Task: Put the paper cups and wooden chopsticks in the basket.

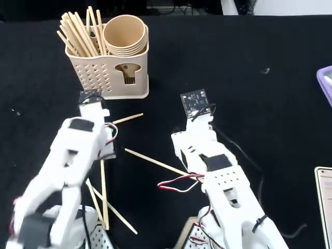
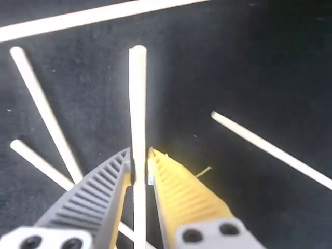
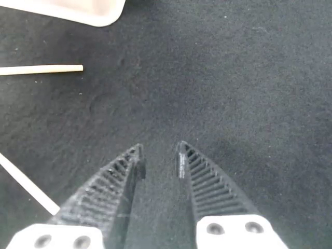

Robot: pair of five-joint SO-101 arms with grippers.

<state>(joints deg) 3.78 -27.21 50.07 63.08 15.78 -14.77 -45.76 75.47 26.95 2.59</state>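
Nearby, loose chopsticks (image 2: 44,111) flank the left tool's (image 2: 140,170) chopstick (image 2: 137,104).

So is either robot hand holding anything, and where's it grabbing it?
The left gripper pinches one wooden chopstick partway along its shaft. The right gripper holds nothing.

One basket (image 1: 111,78), five loose chopsticks (image 1: 155,163) (stacked cups (image 1: 124,33) uncountable).

Your left arm (image 1: 78,150) and right arm (image 1: 215,174) are white with black motor blocks and red wires. Your left gripper (image 2: 139,155) has one grey, one yellow ribbed finger; your right gripper (image 3: 160,153) has black ones.
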